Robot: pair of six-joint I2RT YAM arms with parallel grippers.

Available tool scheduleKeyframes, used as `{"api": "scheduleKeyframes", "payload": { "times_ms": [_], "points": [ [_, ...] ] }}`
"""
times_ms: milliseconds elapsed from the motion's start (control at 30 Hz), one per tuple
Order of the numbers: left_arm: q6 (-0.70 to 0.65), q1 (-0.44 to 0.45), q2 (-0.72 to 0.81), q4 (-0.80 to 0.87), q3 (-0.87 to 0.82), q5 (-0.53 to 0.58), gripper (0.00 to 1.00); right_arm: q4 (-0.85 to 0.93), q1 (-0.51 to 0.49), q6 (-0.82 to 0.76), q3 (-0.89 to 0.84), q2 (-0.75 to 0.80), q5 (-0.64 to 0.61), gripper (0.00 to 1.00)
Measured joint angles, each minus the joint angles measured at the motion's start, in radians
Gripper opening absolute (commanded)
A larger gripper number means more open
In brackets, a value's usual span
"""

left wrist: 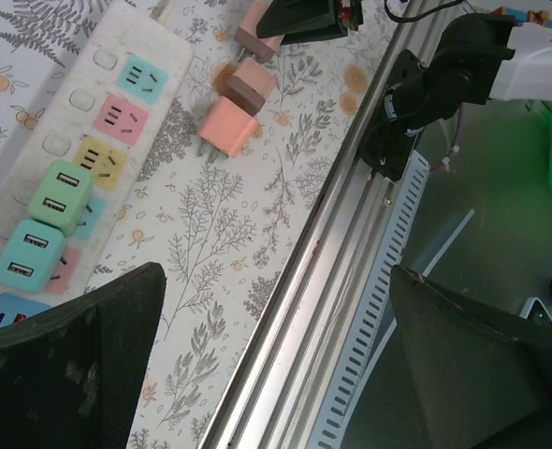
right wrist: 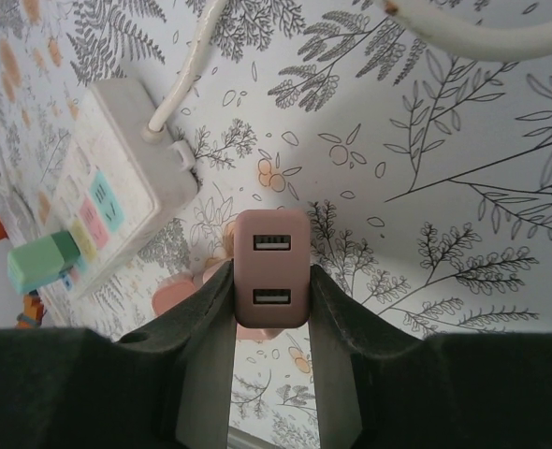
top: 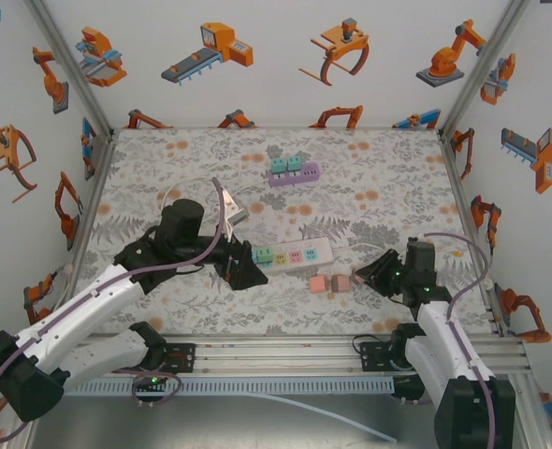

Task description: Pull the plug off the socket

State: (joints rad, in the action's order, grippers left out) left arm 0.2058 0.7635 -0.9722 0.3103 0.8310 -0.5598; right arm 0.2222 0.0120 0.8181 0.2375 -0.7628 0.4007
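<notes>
1. The table carries a white power strip lying across its middle.
2. The left hand hangs over the strip's left end, fingers apart and empty. I judge it should pin the strip down for any further pull.
3. The right hand is clamped on the sides of a plug, clear of the strip and near a pink plug. It is best lowered flat, then released gently.
4. The held plug is a dusty-pink, round-cornered block with two USB slots. A green plug sits in the strip.
</notes>
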Motion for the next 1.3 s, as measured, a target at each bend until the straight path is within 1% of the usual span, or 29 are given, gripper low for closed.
{"api": "scheduleKeyframes", "payload": {
  "times_ms": [233, 367, 500, 767, 867, 967, 1067, 1200, 1300],
  "points": [
    [-0.002, 0.008, -0.002, 0.000, 0.001, 0.029, 0.97, 0.004, 0.000, -0.005, -0.010, 0.005, 0.040, 0.35],
    [-0.003, 0.009, -0.002, 0.000, 0.001, 0.042, 0.97, 0.034, 0.000, -0.007, -0.010, 0.008, 0.034, 0.40],
    [-0.003, 0.013, -0.002, 0.001, 0.001, 0.056, 0.97, 0.072, 0.000, -0.005, -0.010, 0.004, 0.013, 0.48],
    [-0.003, 0.016, -0.002, 0.005, 0.001, 0.084, 0.97, 0.111, 0.000, 0.001, 0.010, 0.003, -0.026, 0.52],
    [-0.004, 0.016, -0.002, 0.013, 0.002, 0.102, 0.97, 0.142, 0.000, 0.006, 0.023, 0.013, -0.053, 0.55],
    [-0.005, 0.016, -0.002, 0.025, 0.005, 0.121, 0.97, 0.182, 0.000, 0.010, 0.033, 0.045, -0.086, 0.61],
    [-0.006, 0.016, 0.001, 0.029, 0.005, 0.142, 0.97, 0.213, 0.000, 0.012, 0.043, 0.087, -0.113, 0.62],
    [-0.005, 0.016, 0.021, 0.042, 0.005, 0.200, 0.97, 0.235, 0.000, 0.011, 0.080, 0.139, -0.122, 0.62],
    [0.003, 0.016, 0.043, 0.060, 0.005, 0.290, 0.97, 0.216, 0.000, -0.005, 0.112, 0.163, -0.105, 0.62]
  ]
}}
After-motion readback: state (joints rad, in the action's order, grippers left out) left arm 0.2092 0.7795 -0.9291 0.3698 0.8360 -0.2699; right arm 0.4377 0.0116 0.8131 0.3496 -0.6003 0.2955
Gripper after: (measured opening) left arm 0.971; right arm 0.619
